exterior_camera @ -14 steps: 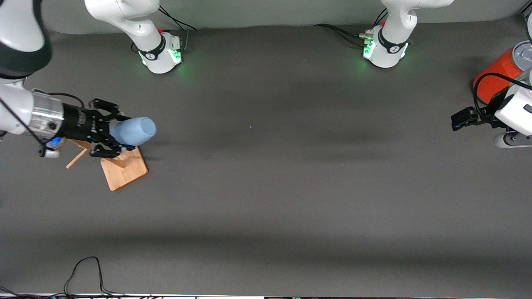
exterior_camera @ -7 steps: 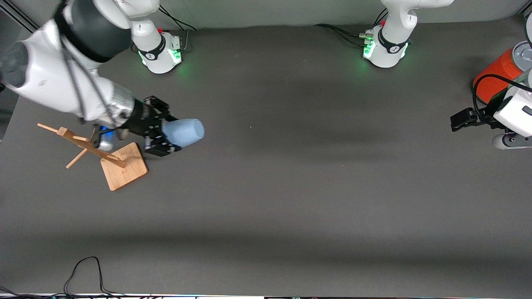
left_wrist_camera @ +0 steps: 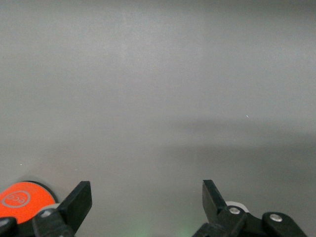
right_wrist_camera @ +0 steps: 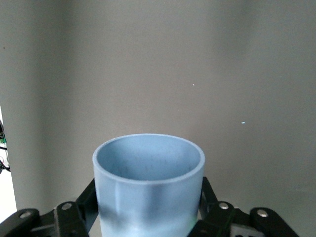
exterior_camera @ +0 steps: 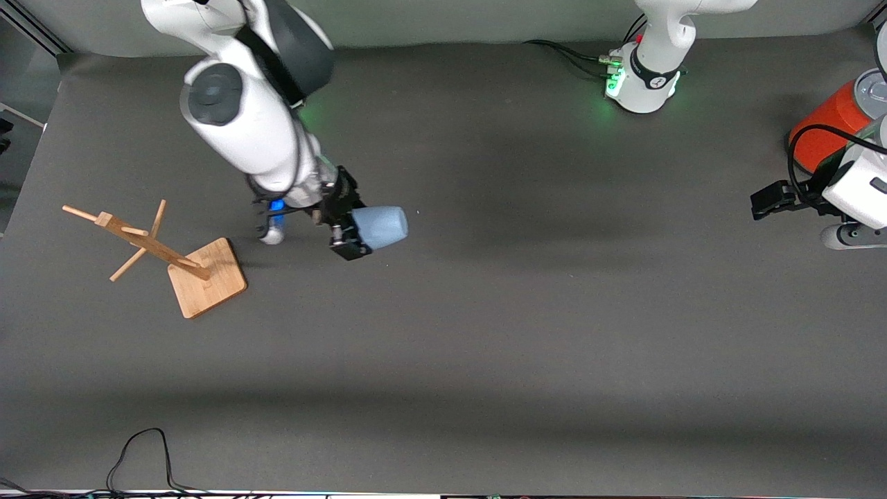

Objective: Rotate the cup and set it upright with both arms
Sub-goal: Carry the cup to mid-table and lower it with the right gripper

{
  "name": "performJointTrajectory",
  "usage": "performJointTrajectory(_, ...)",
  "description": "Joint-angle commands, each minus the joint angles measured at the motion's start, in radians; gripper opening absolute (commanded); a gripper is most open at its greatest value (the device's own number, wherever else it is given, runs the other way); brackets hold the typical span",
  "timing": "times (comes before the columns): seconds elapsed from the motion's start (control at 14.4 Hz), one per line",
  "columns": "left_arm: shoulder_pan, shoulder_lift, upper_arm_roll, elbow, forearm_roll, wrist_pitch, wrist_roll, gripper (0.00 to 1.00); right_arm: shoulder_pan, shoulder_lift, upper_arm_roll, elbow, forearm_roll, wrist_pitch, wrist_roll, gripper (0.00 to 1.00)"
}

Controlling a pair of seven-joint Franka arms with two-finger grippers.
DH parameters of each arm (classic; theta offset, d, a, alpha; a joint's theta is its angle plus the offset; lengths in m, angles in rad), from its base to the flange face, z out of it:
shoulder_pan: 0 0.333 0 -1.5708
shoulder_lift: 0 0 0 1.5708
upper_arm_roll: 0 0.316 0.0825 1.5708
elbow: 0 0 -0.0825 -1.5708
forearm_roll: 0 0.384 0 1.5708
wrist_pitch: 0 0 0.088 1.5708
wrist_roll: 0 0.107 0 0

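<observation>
My right gripper (exterior_camera: 359, 227) is shut on the light-blue cup (exterior_camera: 381, 226) and holds it sideways in the air over the table, toward the right arm's end. In the right wrist view the cup (right_wrist_camera: 148, 187) sits between the black fingers (right_wrist_camera: 207, 195) with its open mouth tilted toward the wrist camera. My left gripper (exterior_camera: 770, 199) is open and empty at the left arm's end of the table, beside the orange can. In the left wrist view its gripper (left_wrist_camera: 145, 200) has bare grey table between the jaws.
A wooden peg rack (exterior_camera: 206, 278) stands at the right arm's end, nearer the front camera than the right gripper. A large orange can (exterior_camera: 828, 132) with a grey lid stands at the left arm's end and also shows in the left wrist view (left_wrist_camera: 19, 200). A black cable (exterior_camera: 142, 454) lies at the table's front edge.
The right arm has swung the cup away from above the peg rack toward the middle of the table. The left arm has not moved.
</observation>
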Motion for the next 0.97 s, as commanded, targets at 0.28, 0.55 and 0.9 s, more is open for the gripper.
performJointTrajectory(0.28, -0.011, -0.006, 0.007, -0.007, 0.012, 0.014, 0.01, 1.0, 0.088, 0.222, 0.108, 0.043, -0.385, 0.06, 0.343, 0.62)
performJointTrajectory(0.55, -0.011, -0.006, 0.007, -0.007, 0.012, 0.014, 0.01, 1.0, 0.197, 0.379, 0.112, 0.102, -0.549, 0.062, 0.497, 0.62)
performJointTrajectory(0.9, -0.011, -0.004, 0.007, -0.007, 0.012, 0.016, 0.01, 1.0, 0.263, 0.443, 0.112, 0.071, -0.556, 0.063, 0.56, 0.64)
